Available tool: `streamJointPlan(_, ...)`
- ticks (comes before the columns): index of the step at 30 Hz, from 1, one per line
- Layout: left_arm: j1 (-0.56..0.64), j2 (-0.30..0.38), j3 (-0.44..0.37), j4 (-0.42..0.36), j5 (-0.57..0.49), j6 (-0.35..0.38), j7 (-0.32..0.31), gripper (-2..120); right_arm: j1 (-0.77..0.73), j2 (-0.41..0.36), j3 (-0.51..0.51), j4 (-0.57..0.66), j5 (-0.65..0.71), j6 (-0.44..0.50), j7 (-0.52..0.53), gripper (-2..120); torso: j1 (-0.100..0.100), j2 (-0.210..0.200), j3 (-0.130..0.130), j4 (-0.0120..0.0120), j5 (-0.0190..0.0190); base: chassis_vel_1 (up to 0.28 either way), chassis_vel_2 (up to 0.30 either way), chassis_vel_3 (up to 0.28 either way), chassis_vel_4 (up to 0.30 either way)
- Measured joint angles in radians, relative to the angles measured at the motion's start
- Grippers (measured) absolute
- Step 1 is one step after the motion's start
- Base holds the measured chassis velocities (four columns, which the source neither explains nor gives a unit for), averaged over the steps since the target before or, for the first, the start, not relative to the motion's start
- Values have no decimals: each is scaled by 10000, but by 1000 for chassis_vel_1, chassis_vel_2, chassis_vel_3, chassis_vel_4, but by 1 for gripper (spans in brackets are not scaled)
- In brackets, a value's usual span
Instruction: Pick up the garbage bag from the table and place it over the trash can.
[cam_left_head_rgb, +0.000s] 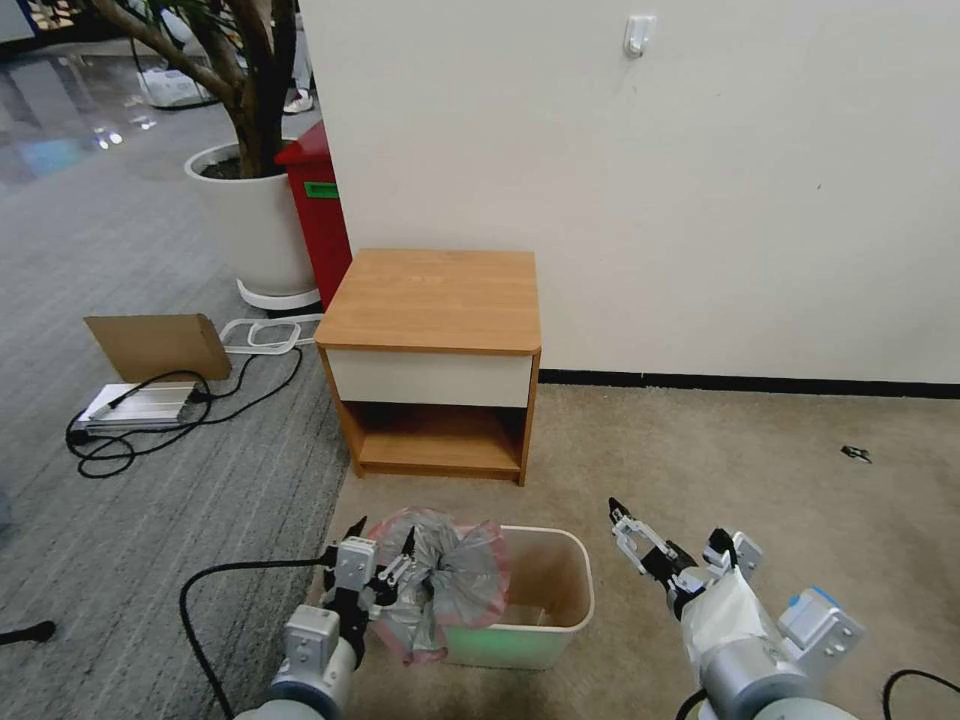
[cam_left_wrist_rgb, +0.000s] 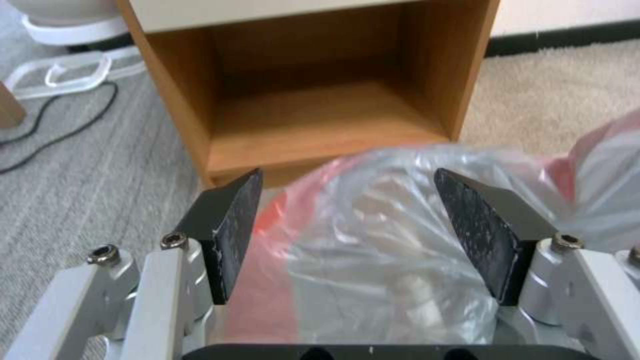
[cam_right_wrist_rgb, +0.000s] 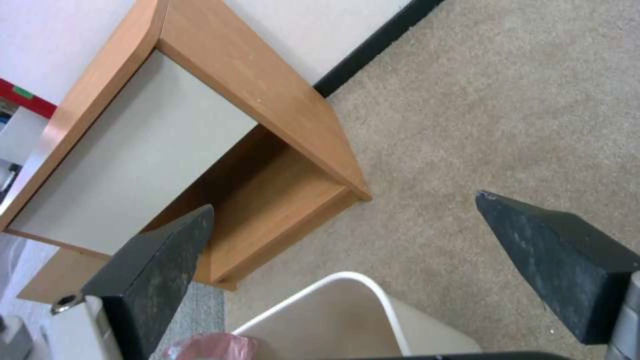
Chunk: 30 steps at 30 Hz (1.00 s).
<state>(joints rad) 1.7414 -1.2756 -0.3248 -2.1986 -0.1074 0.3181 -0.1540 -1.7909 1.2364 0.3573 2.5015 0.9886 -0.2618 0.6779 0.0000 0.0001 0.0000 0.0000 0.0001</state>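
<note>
Beige carpet (cam_left_head_rgb: 760, 470) runs from a white wall (cam_left_head_rgb: 700, 180) to the table (cam_left_head_rgb: 432, 300), and the trash can (cam_left_head_rgb: 560, 610) stands on it just in front of the table's open shelf. Crumpled in a bunch with no clear long axis, the garbage bag (cam_left_head_rgb: 445, 580) hangs over the can's left rim, its pink edge outward, lying between the spread fingers of the left gripper (cam_left_wrist_rgb: 347, 235), neither pad visibly pressing it. To the can's right, the right gripper (cam_right_wrist_rgb: 347, 250) hovers with fingers apart and empty, pointing toward the table.

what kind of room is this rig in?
Likely an office or lobby corner staged as a bedroom: a nightstand on beige carpet, a potted tree beside a red bin, and cables with a power unit on the floor.
</note>
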Motion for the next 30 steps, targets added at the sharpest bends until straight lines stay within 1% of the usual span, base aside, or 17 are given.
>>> streamJointPlan(9,-251,-107,441,588,115,145,-181,66,10,-47,19,-62,5,40,-2,100,0,0,0,0,0,0,0,0,0)
streamJointPlan(19,-308,-224,734,750,191,306,-360,58,12,-15,9,-147,6,91,1,100,0,0,0,0,0,0,0,0,0)
streamJointPlan(21,-363,-226,794,796,185,436,-436,57,23,3,21,-168,6,115,3,100,0,0,-1,0,0,0,0,0,0)
streamJointPlan(30,-505,-225,833,963,54,642,-606,51,15,88,18,-182,-30,133,5,100,0,0,0,0,-1,0,0,0,0)
